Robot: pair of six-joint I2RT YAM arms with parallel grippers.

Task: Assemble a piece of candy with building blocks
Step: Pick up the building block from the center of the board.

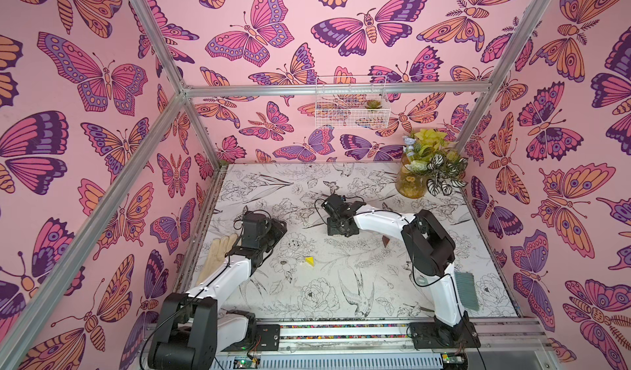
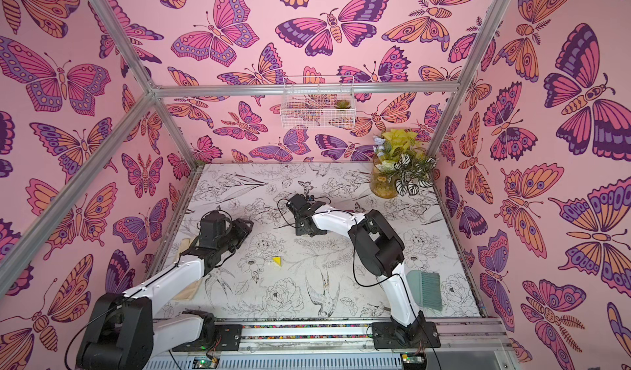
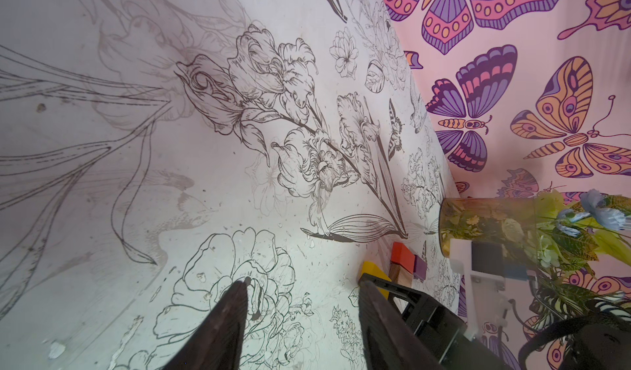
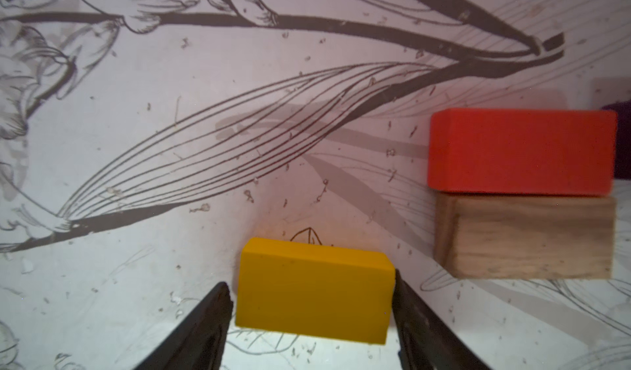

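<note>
Left claw (image 3: 304,286) hangs spread and empty over the bench (image 1: 341,283), with the yellow triangle (image 1: 310,261) near that arm. Right claw (image 4: 311,283) straddles the yellow block (image 4: 312,307), jaws at its two short ends; whether they pinch it, I cannot tell. Red block (image 4: 522,151) and wood block (image 4: 526,237) lie touching, parallel to it, just aside. The bench is flat, printed and scuffed, with ample room.

My top views are bright, even, bowed at the edges. In the right wrist view, the near fingers (image 4: 199,330) blur; soft shadows cross the desk (image 4: 136,248).
</note>
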